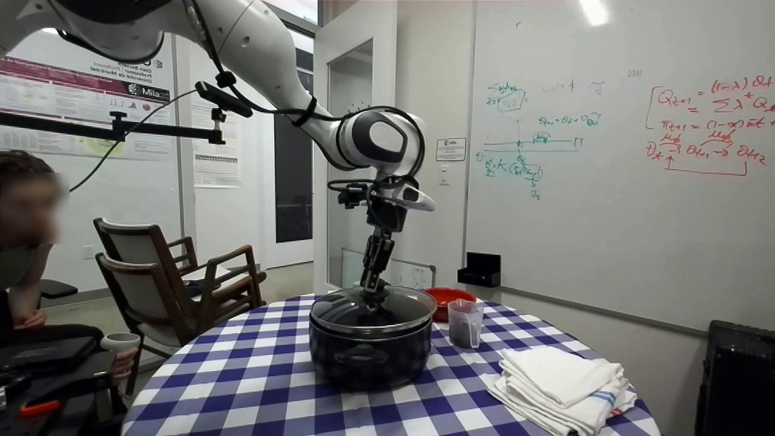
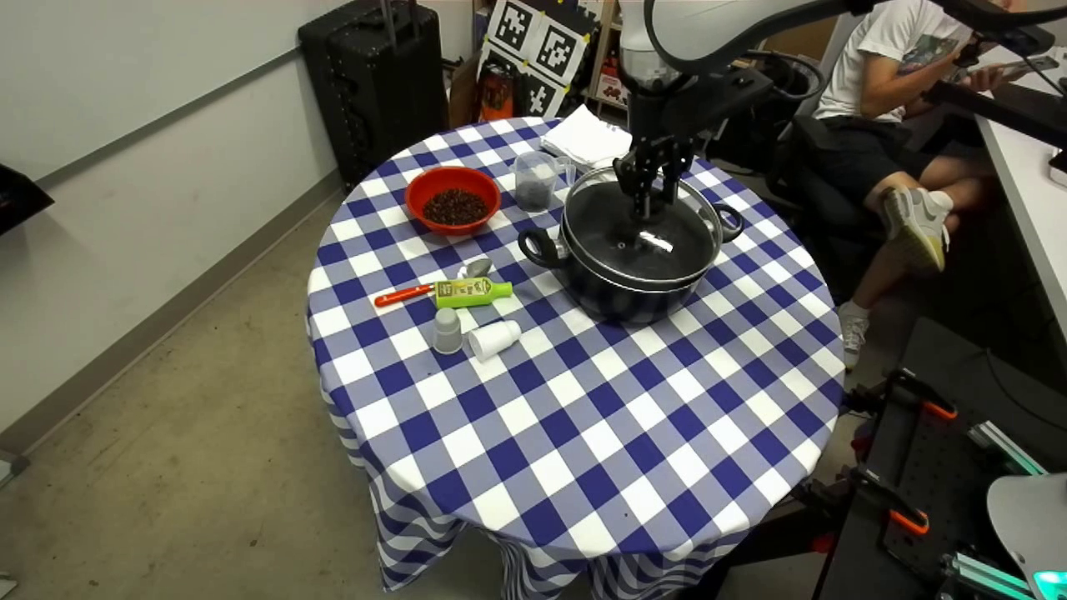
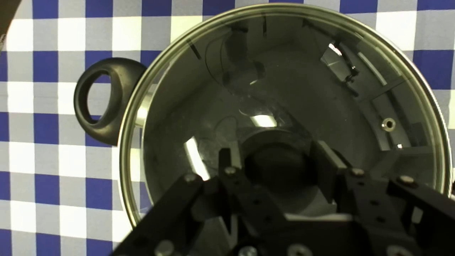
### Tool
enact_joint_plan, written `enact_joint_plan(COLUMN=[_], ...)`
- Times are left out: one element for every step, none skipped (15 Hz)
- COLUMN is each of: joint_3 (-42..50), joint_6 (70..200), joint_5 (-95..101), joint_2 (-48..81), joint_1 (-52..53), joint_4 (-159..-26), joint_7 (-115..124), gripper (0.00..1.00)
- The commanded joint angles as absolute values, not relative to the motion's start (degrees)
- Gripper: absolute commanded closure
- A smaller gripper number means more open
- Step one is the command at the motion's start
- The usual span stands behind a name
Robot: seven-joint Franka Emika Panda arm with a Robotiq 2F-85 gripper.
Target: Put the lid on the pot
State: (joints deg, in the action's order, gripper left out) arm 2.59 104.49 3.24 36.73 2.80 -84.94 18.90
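The glass lid (image 1: 345, 312) with its metal rim lies over the black pot (image 1: 369, 363). In an exterior view the lid (image 2: 617, 242) looks roughly centred above the pot (image 2: 617, 304). In the wrist view the lid (image 3: 256, 67) fills most of the picture; a pot side handle (image 3: 124, 89) sticks out at left. A strip of tablecloth shows through the glass between lid rim and pot. I cannot tell whether the rim touches the pot. My gripper (image 1: 374, 283) points down at the lid's centre. Its fingers (image 3: 276, 153) are shut on the black knob (image 3: 279, 167), which fills the gap.
A red bowl (image 2: 454, 200) and a clear measuring jug (image 2: 535, 179) stand beside the pot. Folded white towels (image 1: 560, 387) lie near the table edge. A green bottle (image 2: 471, 292), an orange-handled spoon (image 2: 404, 296) and two small cups (image 2: 494, 339) lie apart from the pot.
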Motion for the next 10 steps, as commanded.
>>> enact_joint_plan(joint_3=[2.9,2.8,2.7,2.6,2.5,2.4,2.3,2.2,2.1,2.1], joint_6=[102.1,102.0,102.0,102.0,102.0,102.0,101.9,101.9,101.9,101.9], joint_5=[2.1,2.1,2.0,1.9,1.8,1.7,1.5,1.3,1.1,1.0], joint_2=[36.6,36.6,36.5,36.4,36.3,36.3,36.2,36.2,36.1,36.1], joint_1=[2.2,2.1,2.0,2.0,2.0,2.1,2.2,2.2,2.2,2.3], joint_4=[-82.7,-82.7,-82.9,-83.1,-83.4,-83.5,-83.7,-83.8,-84.0,-84.2], joint_7=[18.1,18.1,18.0,17.9,17.9,17.9,17.9,17.9,17.9,18.0], gripper=[0.75,0.75,0.75,0.75,0.75,0.75,0.75,0.75,0.75,0.75])
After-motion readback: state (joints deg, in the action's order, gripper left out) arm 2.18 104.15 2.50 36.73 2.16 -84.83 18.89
